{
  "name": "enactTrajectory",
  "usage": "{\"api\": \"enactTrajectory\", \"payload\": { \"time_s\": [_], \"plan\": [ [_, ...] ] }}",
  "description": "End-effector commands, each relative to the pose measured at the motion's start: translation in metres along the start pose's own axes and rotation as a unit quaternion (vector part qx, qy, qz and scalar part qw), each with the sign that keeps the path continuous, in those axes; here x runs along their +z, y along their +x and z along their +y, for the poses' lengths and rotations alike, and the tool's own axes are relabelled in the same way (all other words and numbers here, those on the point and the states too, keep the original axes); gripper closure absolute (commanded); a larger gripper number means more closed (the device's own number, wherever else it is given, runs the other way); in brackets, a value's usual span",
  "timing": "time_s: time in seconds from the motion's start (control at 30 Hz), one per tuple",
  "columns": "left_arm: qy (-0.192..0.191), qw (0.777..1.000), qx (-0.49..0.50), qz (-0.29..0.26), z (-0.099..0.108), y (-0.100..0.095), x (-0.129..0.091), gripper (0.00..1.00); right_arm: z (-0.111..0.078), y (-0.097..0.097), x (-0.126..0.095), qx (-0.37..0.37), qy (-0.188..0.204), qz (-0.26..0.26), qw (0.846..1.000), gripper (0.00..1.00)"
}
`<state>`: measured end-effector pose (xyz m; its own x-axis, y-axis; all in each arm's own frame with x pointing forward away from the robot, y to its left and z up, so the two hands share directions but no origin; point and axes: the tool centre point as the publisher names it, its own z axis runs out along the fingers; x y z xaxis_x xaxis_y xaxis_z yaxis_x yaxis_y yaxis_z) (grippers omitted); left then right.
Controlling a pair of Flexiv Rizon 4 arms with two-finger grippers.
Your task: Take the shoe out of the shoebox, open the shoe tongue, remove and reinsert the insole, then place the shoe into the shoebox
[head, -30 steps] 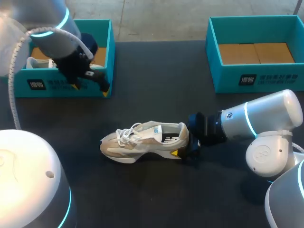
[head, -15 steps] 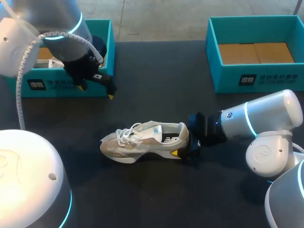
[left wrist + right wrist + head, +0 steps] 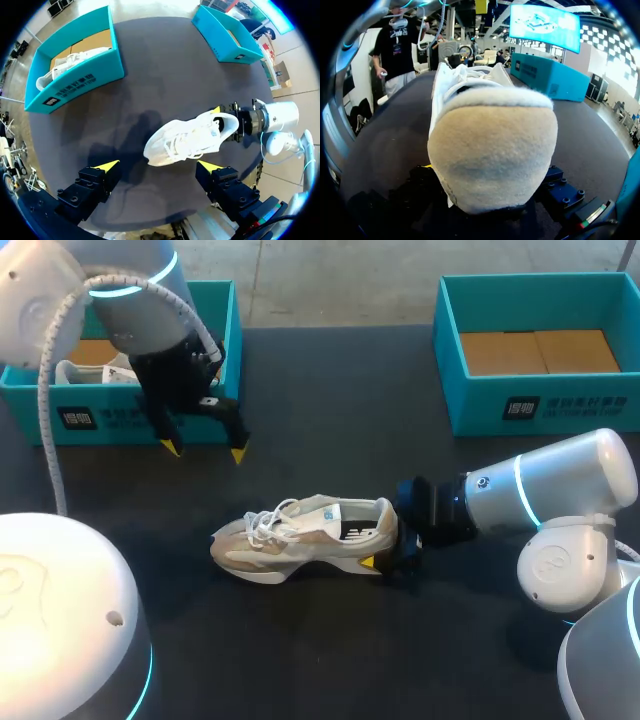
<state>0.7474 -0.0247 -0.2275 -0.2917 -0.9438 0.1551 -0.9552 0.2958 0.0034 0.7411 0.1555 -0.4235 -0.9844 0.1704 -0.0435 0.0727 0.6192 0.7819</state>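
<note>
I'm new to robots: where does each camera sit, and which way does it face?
Head view: above, behind the robot, looking down at the table; left arm, right arm show.
Left wrist view: on that wrist, looking down past its open left tool.
Right wrist view: on that wrist, facing the shoe's heel; right tool mostly hidden.
All share the shoe.

Head view from above, left wrist high overhead, right wrist close, 3 share shoe (image 3: 305,537)
</note>
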Motion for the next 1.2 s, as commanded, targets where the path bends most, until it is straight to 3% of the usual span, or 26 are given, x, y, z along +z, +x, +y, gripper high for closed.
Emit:
{"api": "enactTrajectory", "payload": {
  "time_s": [0.03,0.8,1.2],
  "plan": [
    [-0.035,0.999,-0.003,-0.004,-0.008,0.011,0.009,0.0,0.001,0.002,0.002,0.001,0.004,-0.002,1.0,1.0],
    [-0.067,0.997,-0.009,-0.026,0.017,0.064,0.044,0.0,0.001,0.002,0.002,0.001,0.004,-0.002,1.0,1.0],
    [-0.061,0.998,-0.005,-0.033,0.013,0.097,0.063,0.0,0.001,0.002,0.002,0.001,0.004,-0.002,1.0,1.0]
  ]
}}
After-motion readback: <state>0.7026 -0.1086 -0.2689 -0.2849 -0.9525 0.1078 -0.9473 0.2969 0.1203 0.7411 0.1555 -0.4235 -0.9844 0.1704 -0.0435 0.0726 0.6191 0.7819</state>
